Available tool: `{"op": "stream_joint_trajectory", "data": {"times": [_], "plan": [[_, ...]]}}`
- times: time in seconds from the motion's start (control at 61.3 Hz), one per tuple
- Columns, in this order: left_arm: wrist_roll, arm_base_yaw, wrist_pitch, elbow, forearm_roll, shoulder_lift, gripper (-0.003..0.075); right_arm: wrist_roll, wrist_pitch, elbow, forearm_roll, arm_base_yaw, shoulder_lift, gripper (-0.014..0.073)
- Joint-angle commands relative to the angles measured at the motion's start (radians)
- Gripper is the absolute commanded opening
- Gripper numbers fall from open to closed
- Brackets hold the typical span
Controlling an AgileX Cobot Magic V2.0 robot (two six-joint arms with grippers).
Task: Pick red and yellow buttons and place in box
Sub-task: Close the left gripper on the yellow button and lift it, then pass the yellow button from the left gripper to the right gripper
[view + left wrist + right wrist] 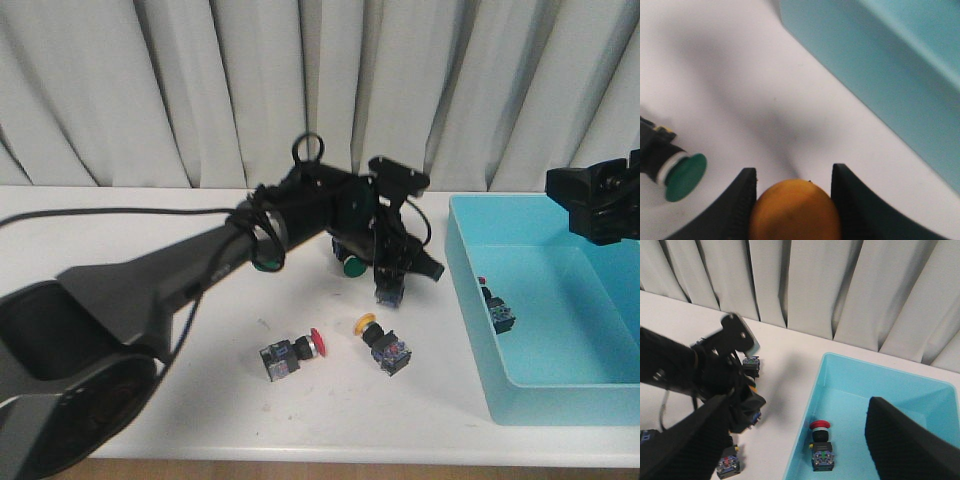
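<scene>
A yellow-capped button (pixel 796 210) is clamped between the fingers of the left gripper (pixel 392 285), held just beside the turquoise box (pixel 470 300). One red button (pixel 820 426) is seen inside the box, where the right gripper (pixel 790 440) is held with jaws apart. Another red button (pixel 292 352) and a yellow button (pixel 383 345) are left on the table (pixel 150 230).

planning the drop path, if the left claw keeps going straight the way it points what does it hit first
Probably the table beside the box. The left claw, shut on a yellow button, points mostly down at the bare table; depth is hard to judge.
</scene>
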Motion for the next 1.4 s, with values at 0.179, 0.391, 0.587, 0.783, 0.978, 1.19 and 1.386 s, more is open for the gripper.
{"op": "stream_joint_trajectory", "data": {"times": [0.179,0.391,0.587,0.783,0.978,1.19,1.386], "plan": [[-0.045,-0.001,0.096,-0.032,-0.019,-0.317,-0.0007,-0.149,-0.054,-0.027,-0.013,0.086,-0.005,0.0552],[-0.061,-0.001,0.17,-0.031,-0.019,-0.466,-0.0006,-0.188,-0.078,-0.027,-0.012,0.192,0.049,0.0552],[-0.06,-0.001,0.223,-0.031,-0.076,-0.561,-0.0006,-0.212,-0.135,-0.027,0.029,0.233,0.097,0.0552],[-0.058,-0.001,0.263,-0.031,-0.14,-0.582,-0.0006,-0.348,-0.167,-0.027,0.097,0.306,0.099,0.0552],[-0.035,-0.003,0.282,-0.031,-0.255,-0.582,-0.0006,-0.369,-0.192,-0.027,0.121,0.309,0.099,0.0552],[-0.024,-0.003,0.299,-0.031,-0.331,-0.582,-0.0006,-0.381,-0.218,-0.027,0.149,0.309,0.099,0.0552],[-0.017,-0.003,0.301,-0.031,-0.383,-0.582,-0.0006,-0.398,-0.232,-0.027,0.192,0.309,0.099,0.0552]]}}
